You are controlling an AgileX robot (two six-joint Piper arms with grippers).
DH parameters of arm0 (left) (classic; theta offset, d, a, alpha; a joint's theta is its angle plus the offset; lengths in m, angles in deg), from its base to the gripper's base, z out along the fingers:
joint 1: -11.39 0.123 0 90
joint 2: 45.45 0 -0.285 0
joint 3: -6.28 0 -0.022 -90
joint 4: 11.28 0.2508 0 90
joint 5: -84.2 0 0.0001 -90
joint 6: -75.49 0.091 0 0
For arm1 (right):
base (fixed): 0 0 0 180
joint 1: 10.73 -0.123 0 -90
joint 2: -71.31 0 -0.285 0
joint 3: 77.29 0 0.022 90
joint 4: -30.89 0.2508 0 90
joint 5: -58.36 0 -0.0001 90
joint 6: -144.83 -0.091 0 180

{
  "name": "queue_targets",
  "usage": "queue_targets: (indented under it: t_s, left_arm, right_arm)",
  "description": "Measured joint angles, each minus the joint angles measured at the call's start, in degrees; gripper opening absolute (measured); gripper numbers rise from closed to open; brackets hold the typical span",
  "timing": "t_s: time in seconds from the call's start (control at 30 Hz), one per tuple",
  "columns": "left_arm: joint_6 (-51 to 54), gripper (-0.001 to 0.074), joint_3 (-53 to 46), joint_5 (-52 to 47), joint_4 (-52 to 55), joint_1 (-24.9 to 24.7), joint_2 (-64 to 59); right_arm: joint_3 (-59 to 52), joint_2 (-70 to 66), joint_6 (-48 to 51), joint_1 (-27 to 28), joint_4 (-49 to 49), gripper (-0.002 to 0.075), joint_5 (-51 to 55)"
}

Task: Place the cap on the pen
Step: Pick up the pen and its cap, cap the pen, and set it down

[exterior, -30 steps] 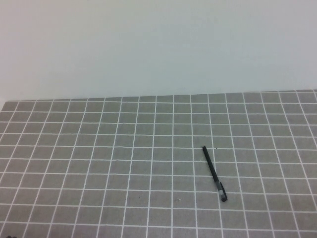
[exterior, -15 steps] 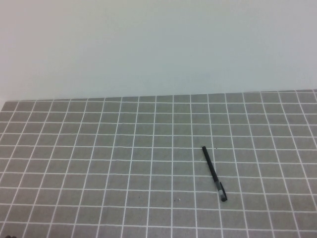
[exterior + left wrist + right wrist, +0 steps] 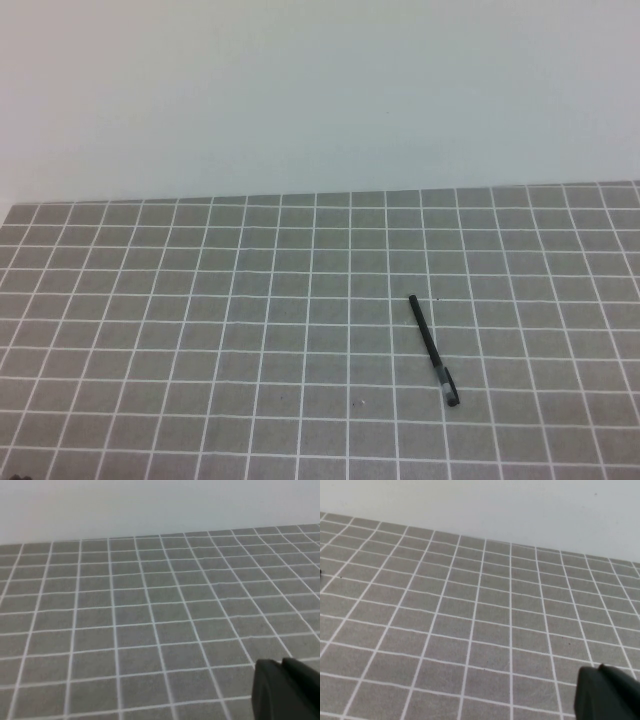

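Observation:
A slim black pen (image 3: 432,350) lies flat on the grey squared mat (image 3: 200,330), right of centre in the high view. It runs from the far left to the near right, and its thicker near end carries a pale band (image 3: 443,380). No arm shows in the high view. In the left wrist view, my left gripper (image 3: 280,664) is a dark tip low over bare mat, its fingers pressed together with nothing between them. My right gripper (image 3: 599,669) looks the same in the right wrist view, shut over bare mat. Only the right wrist view shows the pen, just a dark tip at its left edge.
The mat (image 3: 150,610) ends at a plain pale wall (image 3: 320,90) along the far side. White grid lines cover the mat's whole surface.

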Motion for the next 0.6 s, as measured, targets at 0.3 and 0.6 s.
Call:
queue_targets:
  t_s: [0.3, 0.6]
  left_arm:
    - [0.0, 0.0, 0.0, 0.0, 0.01, 7.44, 0.0]
    - [1.1, 0.0, 0.0, 0.0, -0.1, 9.67, -0.21]
  right_arm:
    - [0.0, 0.0, 0.0, 0.92, 0.09, -0.0001, 0.0]
    - [0.0, 0.0, 0.0, 0.92, 0.09, -0.0001, 0.0]
